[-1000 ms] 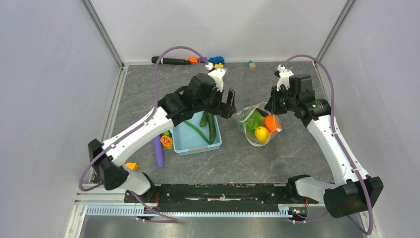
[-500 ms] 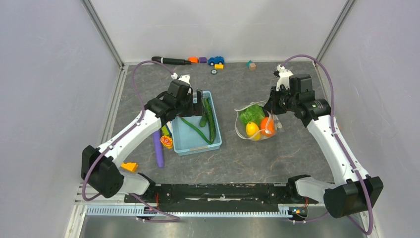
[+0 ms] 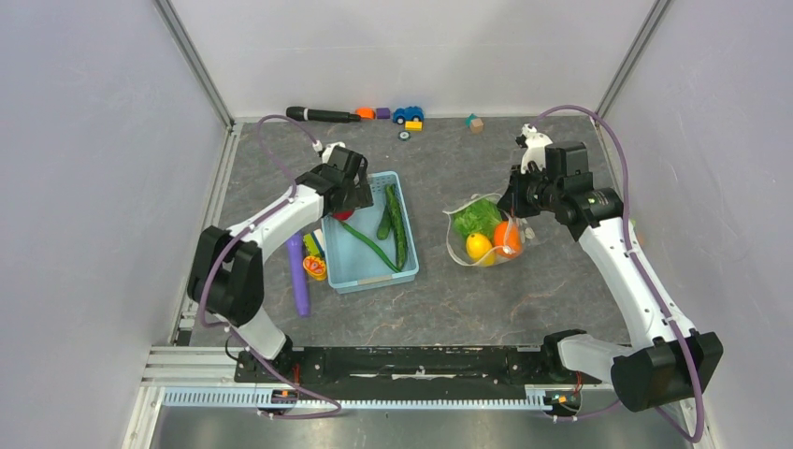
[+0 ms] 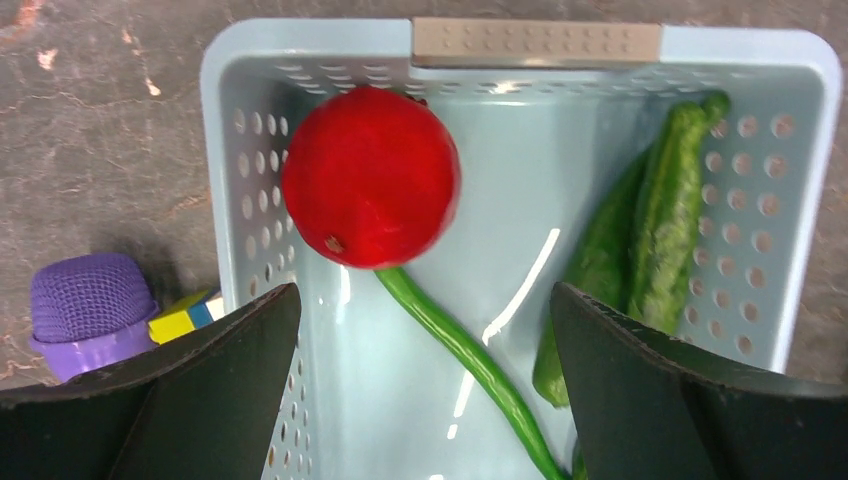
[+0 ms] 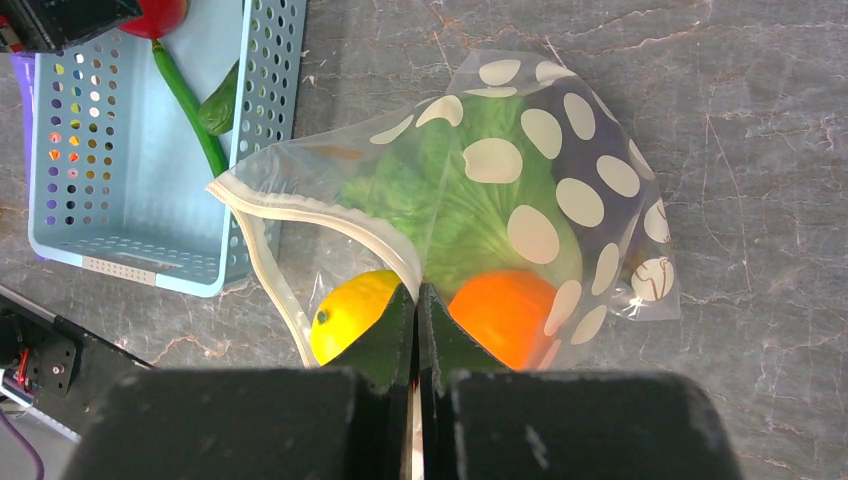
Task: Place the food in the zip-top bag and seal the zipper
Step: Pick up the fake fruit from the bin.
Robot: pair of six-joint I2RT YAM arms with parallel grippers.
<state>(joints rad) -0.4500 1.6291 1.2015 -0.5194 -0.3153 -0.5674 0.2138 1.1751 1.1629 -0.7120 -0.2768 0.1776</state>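
Left arm: elbow folded close to its base, forearm reaching forward and inward, wrist turned down over the far left corner of the light-blue basket [image 4: 225, 60].

Left tool [image 4: 422, 300]: released. Fingers spread wide, nothing between them but the basket floor.
- Red round piece [image 4: 370, 175]: in the basket, just ahead of the tool and toward its left finger. No contact.
- Thin green pod [image 4: 450, 335]: runs from under the red piece back between the fingers.
- Cucumber [image 4: 665, 220]: ahead of the right finger, along the basket wall.
- Purple rod [image 4: 90, 300]: outside the basket, beside the left finger, on the desk [image 5: 750, 150].

Right arm: rises from its base at the near right, forearm stretched forward, wrist bent inward with the tool pointing down.

Right tool [image 5: 417, 300]: clenched, fingers pressed together on the mouth edge of the zip-top bag [image 5: 590, 200].
- Zipper [image 5: 320, 215]: curves away from the tool to its left — the mouth gapes, unsealed.
- Lettuce [image 5: 480, 215]: inside the bag, straight ahead of the fingertips.
- Yellow piece [image 5: 350, 315]: at the mouth, just left of the fingers.
- Orange piece [image 5: 500, 305]: inside the bag, just right of the fingers.

The bag rests on the desk, with the basket beyond it to the tool's left — the two do not touch.
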